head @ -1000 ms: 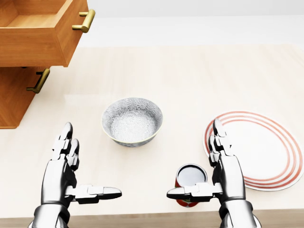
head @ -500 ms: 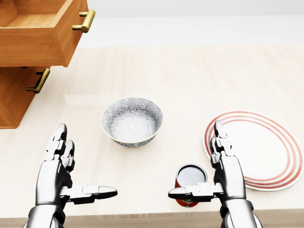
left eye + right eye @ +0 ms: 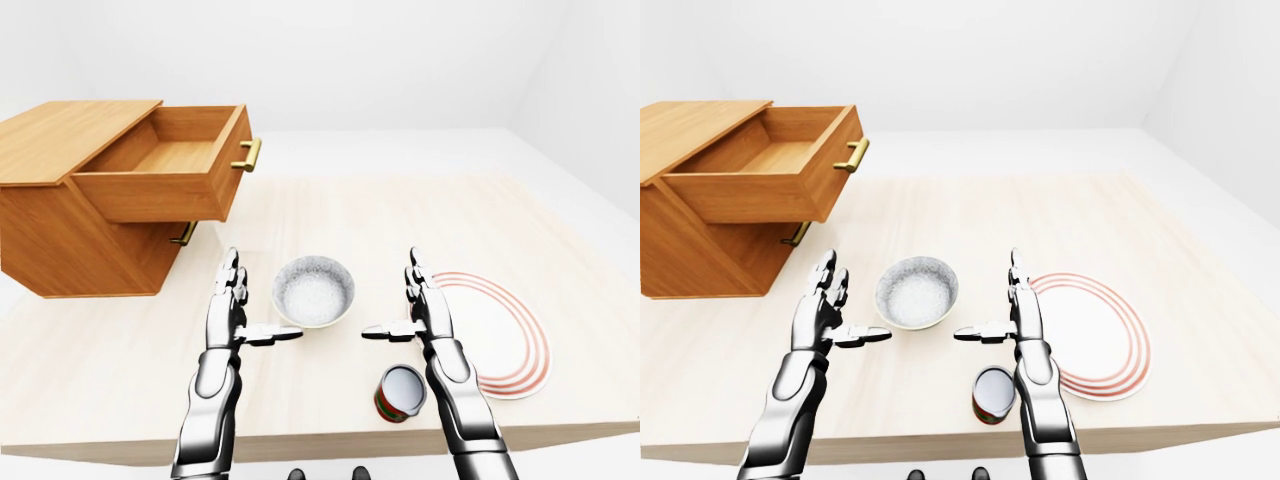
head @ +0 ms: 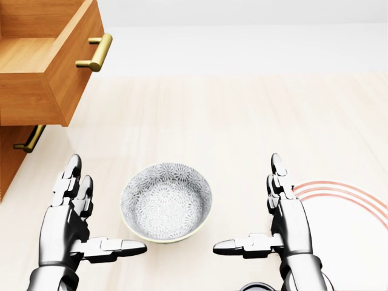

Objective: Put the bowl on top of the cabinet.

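Left hand (image 4: 65,225) and right hand (image 4: 292,223) were spread wide open and empty, palms inward, flanking without touching the bowl (image 4: 167,209) on the table (image 4: 242,121), probably for a two-sided lift to the cabinet (image 3: 60,245).

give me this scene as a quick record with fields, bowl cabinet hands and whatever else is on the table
bowl: patterned grey, upright, on the table between the two hands
cabinet: wooden, at the left-eye view's left; top drawer pulled out
left hand: open, left of the bowl, not gripping it
right hand: open, right of the bowl, not gripping it
plate: white with red rings, right of the right hand
can: upright, near the table's lower edge
task state: bowl not yet lifted
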Tool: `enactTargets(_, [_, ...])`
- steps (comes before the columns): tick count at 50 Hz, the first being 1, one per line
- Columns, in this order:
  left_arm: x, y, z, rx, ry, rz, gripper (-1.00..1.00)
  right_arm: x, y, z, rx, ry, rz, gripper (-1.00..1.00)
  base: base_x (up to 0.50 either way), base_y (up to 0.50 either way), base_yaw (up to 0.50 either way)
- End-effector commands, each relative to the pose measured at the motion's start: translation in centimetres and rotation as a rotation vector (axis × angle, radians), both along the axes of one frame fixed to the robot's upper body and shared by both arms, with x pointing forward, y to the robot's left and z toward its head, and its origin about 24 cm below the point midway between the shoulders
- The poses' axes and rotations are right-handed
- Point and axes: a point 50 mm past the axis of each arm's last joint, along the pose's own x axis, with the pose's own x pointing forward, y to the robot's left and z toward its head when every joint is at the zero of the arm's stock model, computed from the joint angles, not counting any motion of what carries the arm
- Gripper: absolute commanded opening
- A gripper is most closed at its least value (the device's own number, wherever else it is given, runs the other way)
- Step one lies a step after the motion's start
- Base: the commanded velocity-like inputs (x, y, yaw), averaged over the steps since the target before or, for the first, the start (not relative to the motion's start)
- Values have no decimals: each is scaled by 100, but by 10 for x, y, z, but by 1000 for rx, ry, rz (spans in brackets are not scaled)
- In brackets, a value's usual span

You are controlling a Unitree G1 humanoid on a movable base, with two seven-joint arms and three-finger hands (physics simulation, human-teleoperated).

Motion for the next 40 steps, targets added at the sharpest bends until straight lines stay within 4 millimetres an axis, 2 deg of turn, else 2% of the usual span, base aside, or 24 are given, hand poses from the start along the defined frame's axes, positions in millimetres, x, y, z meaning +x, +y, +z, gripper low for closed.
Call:
enactTargets(1, [-1, 0, 2, -4, -10, -7, 100, -1, 1, 2, -4, -8, 2, 100, 50, 0, 0])
enactTargets(15, [-3, -1, 2, -2, -7, -12, 100, 0, -1, 2, -2, -13, -8, 100, 50, 0, 0])
enactTargets(23, [-5, -4, 7, 45, -65, -25, 100, 1, -4, 2, -5, -20, -40, 100, 0, 0, 0])
enactTargets(30, [-17, -16, 17, 161, -155, -81, 100, 2, -5, 1, -2, -18, -48, 100, 0, 0, 0])
enactTargets(40, [-27, -29, 10, 298, -130, -120, 100, 3, -4, -1, -3, -16, -49, 100, 0, 0, 0])
